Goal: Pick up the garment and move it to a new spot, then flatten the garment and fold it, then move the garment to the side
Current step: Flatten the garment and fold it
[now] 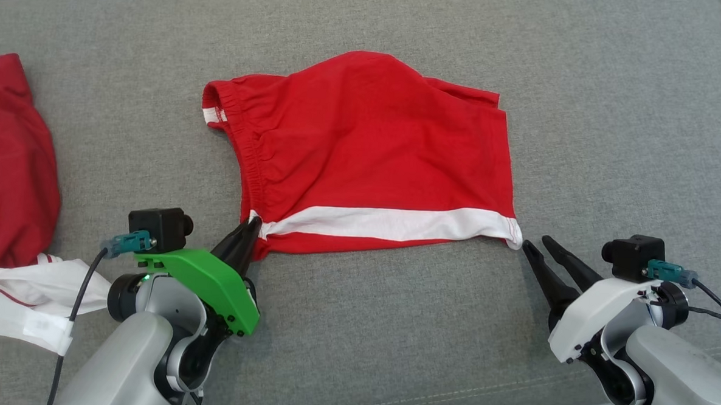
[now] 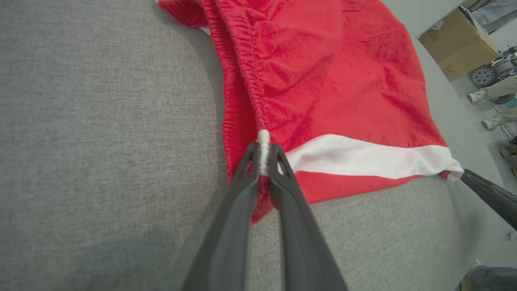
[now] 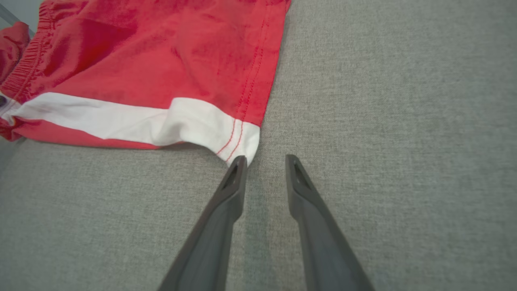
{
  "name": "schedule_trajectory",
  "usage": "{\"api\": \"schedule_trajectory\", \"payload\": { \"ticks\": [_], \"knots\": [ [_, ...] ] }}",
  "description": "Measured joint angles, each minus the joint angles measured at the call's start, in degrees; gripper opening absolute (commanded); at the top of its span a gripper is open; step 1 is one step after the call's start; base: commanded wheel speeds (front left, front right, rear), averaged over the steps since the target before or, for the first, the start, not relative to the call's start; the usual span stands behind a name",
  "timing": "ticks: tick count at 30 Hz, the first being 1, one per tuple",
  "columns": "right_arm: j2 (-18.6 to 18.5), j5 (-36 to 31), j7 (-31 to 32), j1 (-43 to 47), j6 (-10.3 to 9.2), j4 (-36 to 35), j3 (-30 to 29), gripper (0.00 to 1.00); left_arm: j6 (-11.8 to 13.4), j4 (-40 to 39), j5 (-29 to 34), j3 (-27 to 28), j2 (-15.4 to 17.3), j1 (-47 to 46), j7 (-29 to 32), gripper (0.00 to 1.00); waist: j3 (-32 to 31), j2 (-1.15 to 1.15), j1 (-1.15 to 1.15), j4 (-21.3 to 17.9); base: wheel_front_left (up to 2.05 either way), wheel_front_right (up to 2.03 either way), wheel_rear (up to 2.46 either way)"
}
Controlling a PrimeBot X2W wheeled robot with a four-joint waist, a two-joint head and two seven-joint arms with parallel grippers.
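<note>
Stretched on a grey woven cushion point(image 1: 391, 325), red cotton shorts with a white band point(image 1: 369, 148) lie between two claws.
The left gripper point(image 2: 264, 147) pinches the band's waistband end. The right gripper point(image 3: 265, 158) stands parted with the hem corner at its left fingertip, outside the gap, so it likely must shift left to bite.

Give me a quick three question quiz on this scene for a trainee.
1. True or false: the left gripper is shut on the red shorts at one end of the white stripe.
2. The right gripper is: A) shut on the waistband, B) open beside the shorts' corner, C) shut on the stripe.
3. Fill in: the shorts lie on a ___ fabric surface.
Key: 1 true; 2 B; 3 grey.
</note>
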Motion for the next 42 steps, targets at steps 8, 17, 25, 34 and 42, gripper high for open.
{"api": "schedule_trajectory", "payload": {
  "ticks": [8, 17, 25, 34, 42],
  "knots": [
    [0.9, 0.0, -0.4, 0.0, 0.43, 0.3, -1.2, 0.49, 0.0, -0.5, 0.5, 0.0, 0.1, -0.5, 0.6, 0.00, 0.1, 0.00, 0.00, -0.8, 0.00, 0.00, 0.00],
    [2.1, 0.6, -0.5, 0.0, 1.43, 0.7, -2.2, 0.48, 0.2, -1.8, 2.5, -0.6, 1.1, -0.6, 1.1, 0.00, 0.2, 0.00, 0.00, -0.9, 0.00, 0.00, 0.00],
    [3.2, 0.9, -0.5, -0.7, 2.26, 2.5, -2.6, 0.47, 0.2, -2.4, 2.7, -1.8, -0.1, -0.6, 1.9, 0.00, 0.5, 0.00, 0.00, -0.3, 0.00, 0.00, 0.00],
    [4.9, 1.0, -0.5, -1.2, 3.57, 4.8, -1.9, 0.47, 0.2, -2.6, 3.0, -1.7, -0.3, -0.6, 2.1, 0.00, 0.9, 0.00, 0.00, 0.8, 0.00, 0.00, 0.00],
    [5.4, 1.0, -0.9, -1.2, 4.48, 6.7, -1.8, 0.44, 0.2, -3.0, 3.0, -1.3, -0.4, -0.6, 2.1, 0.00, 1.0, 0.00, 0.00, 1.1, 0.00, 0.00, 0.00]
  ]
}}
